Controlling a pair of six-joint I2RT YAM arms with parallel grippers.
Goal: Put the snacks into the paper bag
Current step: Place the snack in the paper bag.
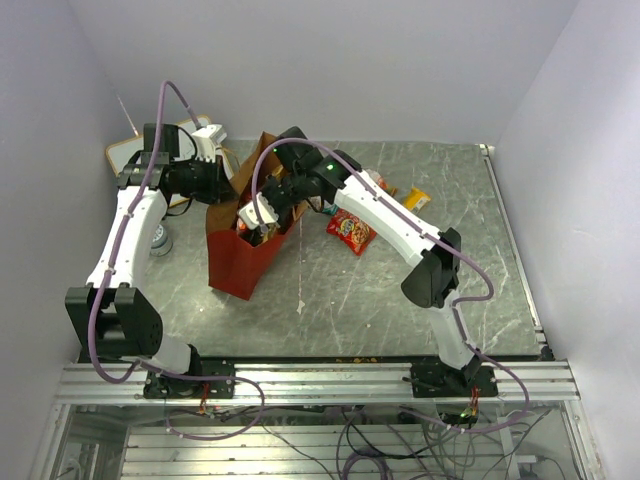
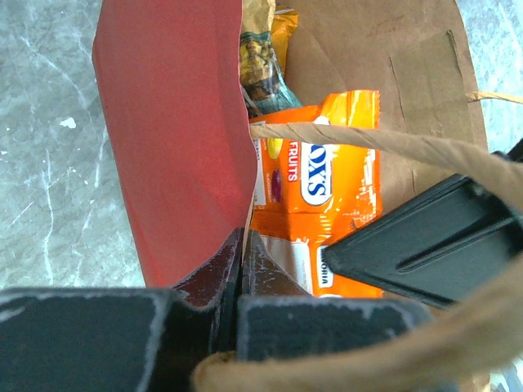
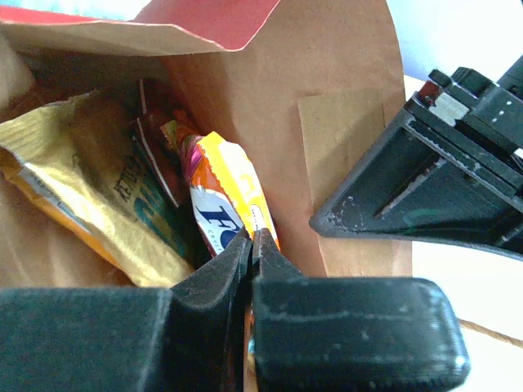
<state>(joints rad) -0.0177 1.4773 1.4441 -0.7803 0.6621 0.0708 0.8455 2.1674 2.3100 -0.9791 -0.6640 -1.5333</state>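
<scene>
The paper bag (image 1: 237, 262), red outside and brown inside, stands upright left of centre. My left gripper (image 1: 226, 189) is shut on the bag's wall at the rim; in the left wrist view its jaws (image 2: 243, 235) pinch the red paper (image 2: 172, 122). My right gripper (image 1: 259, 217) is inside the bag's mouth, shut on an orange snack packet (image 3: 225, 188), its jaws (image 3: 255, 235) pinching the packet's edge. The orange packet also shows in the left wrist view (image 2: 327, 180). A tan-gold packet (image 3: 90, 188) and a dark red packet (image 3: 159, 155) lie inside the bag.
A red snack packet (image 1: 352, 232) and a small orange pack (image 1: 416, 198) lie on the table right of the bag. A small round tin (image 1: 160, 241) stands left of the bag. A white writing board (image 1: 135, 153) lies at the back left. The bag's twine handle (image 2: 368, 143) crosses the opening.
</scene>
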